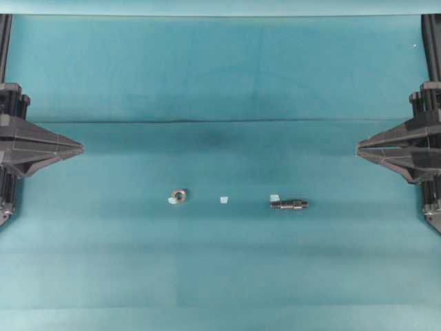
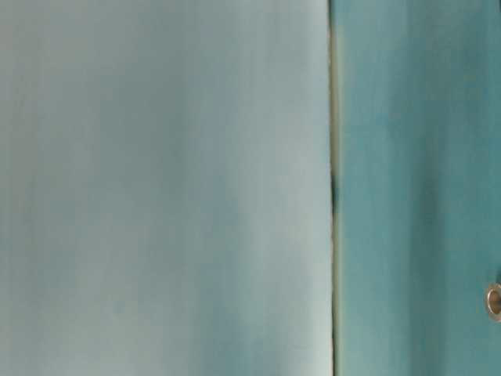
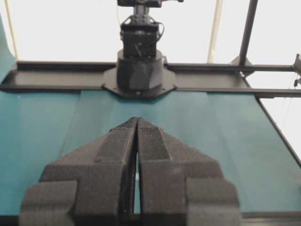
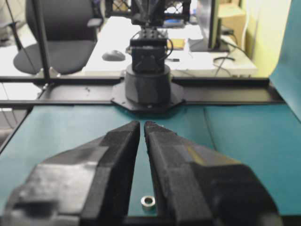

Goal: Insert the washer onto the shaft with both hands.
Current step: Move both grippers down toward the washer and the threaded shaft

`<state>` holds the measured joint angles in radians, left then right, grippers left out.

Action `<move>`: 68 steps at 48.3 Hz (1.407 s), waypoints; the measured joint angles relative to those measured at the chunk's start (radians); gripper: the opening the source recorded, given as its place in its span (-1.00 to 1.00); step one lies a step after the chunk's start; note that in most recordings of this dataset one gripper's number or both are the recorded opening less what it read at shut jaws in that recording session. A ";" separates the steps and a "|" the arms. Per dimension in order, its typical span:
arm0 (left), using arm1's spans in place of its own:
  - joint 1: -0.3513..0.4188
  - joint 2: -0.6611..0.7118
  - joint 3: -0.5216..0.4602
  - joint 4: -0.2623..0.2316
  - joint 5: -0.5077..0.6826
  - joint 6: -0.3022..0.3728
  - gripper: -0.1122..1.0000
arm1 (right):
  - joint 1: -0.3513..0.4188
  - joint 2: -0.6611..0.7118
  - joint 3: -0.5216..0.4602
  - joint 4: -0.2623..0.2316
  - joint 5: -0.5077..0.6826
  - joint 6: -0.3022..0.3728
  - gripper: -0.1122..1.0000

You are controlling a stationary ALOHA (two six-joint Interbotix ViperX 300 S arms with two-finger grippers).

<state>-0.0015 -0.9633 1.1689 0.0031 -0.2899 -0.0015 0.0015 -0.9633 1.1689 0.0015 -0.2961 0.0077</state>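
Note:
The washer (image 1: 179, 196) is a small silvery ring lying flat on the teal cloth, left of centre. The shaft (image 1: 289, 203) is a short dark grey stepped cylinder lying on its side, right of centre. My left gripper (image 1: 80, 147) is shut and empty at the far left, well apart from the washer; its wrist view (image 3: 137, 120) shows the tips touching. My right gripper (image 1: 360, 147) is shut and empty at the far right, apart from the shaft; a thin slit stays between its tips (image 4: 142, 124). The washer (image 4: 148, 202) shows low between its fingers; the shaft is hidden there.
Small pale tape scraps lie beside the washer (image 1: 171, 201), at mid-table (image 1: 224, 200) and by the shaft's left end (image 1: 274, 198). A cloth fold (image 1: 220, 121) crosses the table. A silvery ring (image 2: 494, 301) shows at the table-level view's right edge.

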 measured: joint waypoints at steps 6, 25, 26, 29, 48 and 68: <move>0.000 0.049 -0.023 0.006 0.054 -0.017 -0.76 | 0.000 0.000 0.000 0.018 0.031 0.006 -0.89; 0.000 0.222 -0.166 0.011 0.276 -0.020 -0.76 | 0.000 0.026 -0.058 0.037 0.347 0.092 -0.98; 0.000 0.233 -0.173 0.011 0.295 -0.020 -0.76 | 0.000 0.035 -0.064 0.037 0.365 0.092 -0.98; 0.000 0.262 -0.198 0.011 0.342 -0.020 -0.76 | -0.002 0.067 -0.092 0.037 0.422 0.094 -0.98; -0.015 0.506 -0.367 0.011 0.557 -0.021 -0.76 | -0.006 0.328 -0.247 0.037 0.680 0.095 -0.98; -0.017 0.764 -0.558 0.011 0.828 -0.020 -0.76 | -0.005 0.572 -0.403 0.032 0.905 0.094 -0.98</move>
<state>-0.0184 -0.1994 0.6105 0.0138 0.5384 -0.0215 -0.0031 -0.3912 0.7655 0.0337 0.6090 0.1012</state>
